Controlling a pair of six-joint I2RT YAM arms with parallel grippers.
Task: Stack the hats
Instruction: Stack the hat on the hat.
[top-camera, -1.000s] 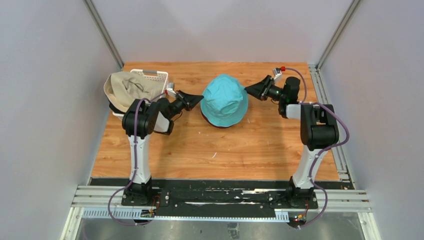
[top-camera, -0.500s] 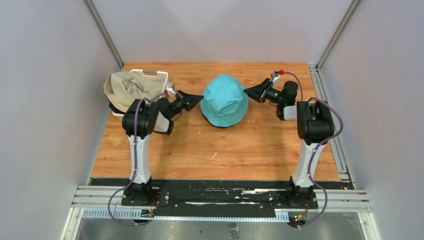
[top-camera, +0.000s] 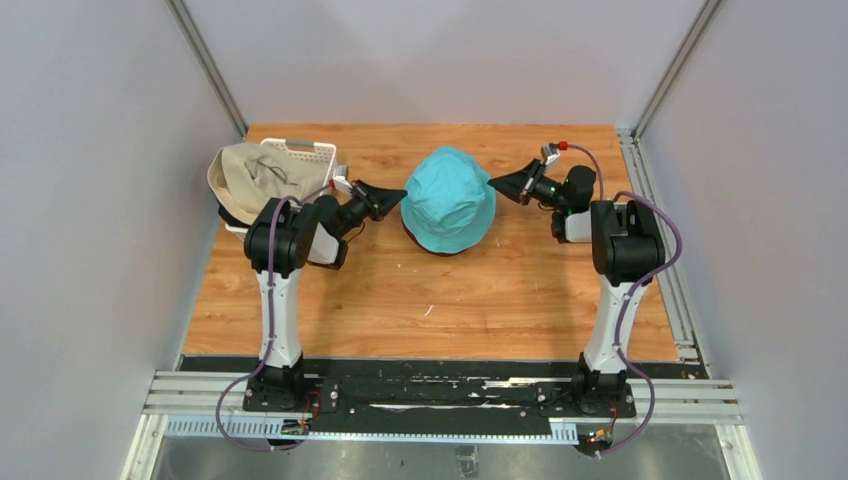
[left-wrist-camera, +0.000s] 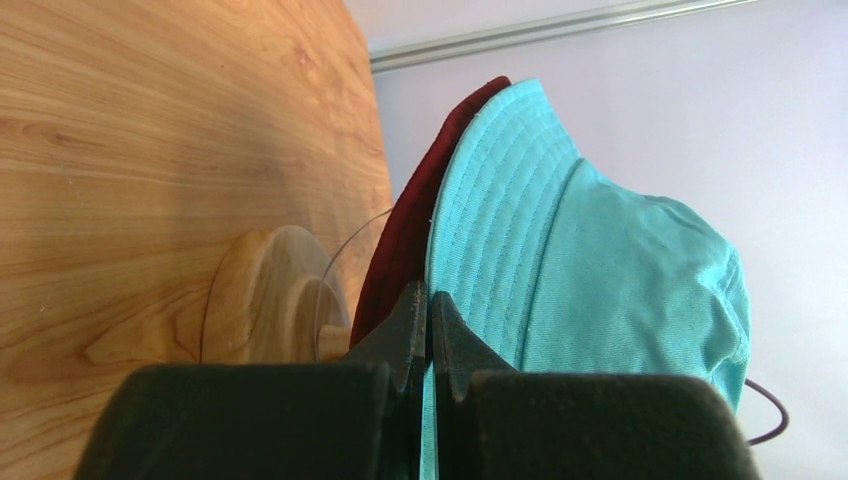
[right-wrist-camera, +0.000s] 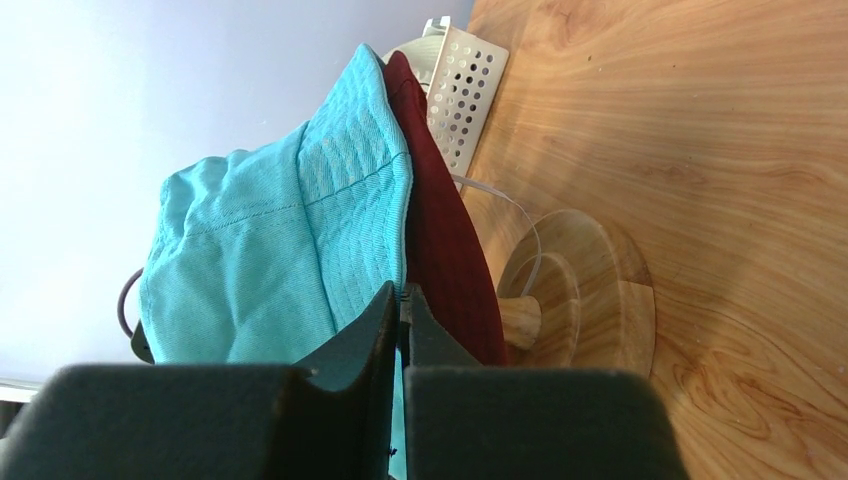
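The teal fabric bucket hat (top-camera: 447, 200) sits on top of a maroon fabric bucket hat (left-wrist-camera: 408, 235). Both are draped over the wooden mushroom-shaped stand (left-wrist-camera: 262, 290) at the middle of the wooden table (top-camera: 450, 300). The teal hat looks light, soft and floppy, with nothing fragile about it. Its stitched brim seems the firmest part and the sensible place to take hold. The left tool (top-camera: 401, 202) and the right tool (top-camera: 493, 182) are each pinched narrow on opposite edges of that brim. At the far left, the white plastic lattice basket (top-camera: 305, 151) holds a crumpled beige fabric bucket hat (top-camera: 250, 172), spilling over its rim, with something dark beneath that I cannot identify.
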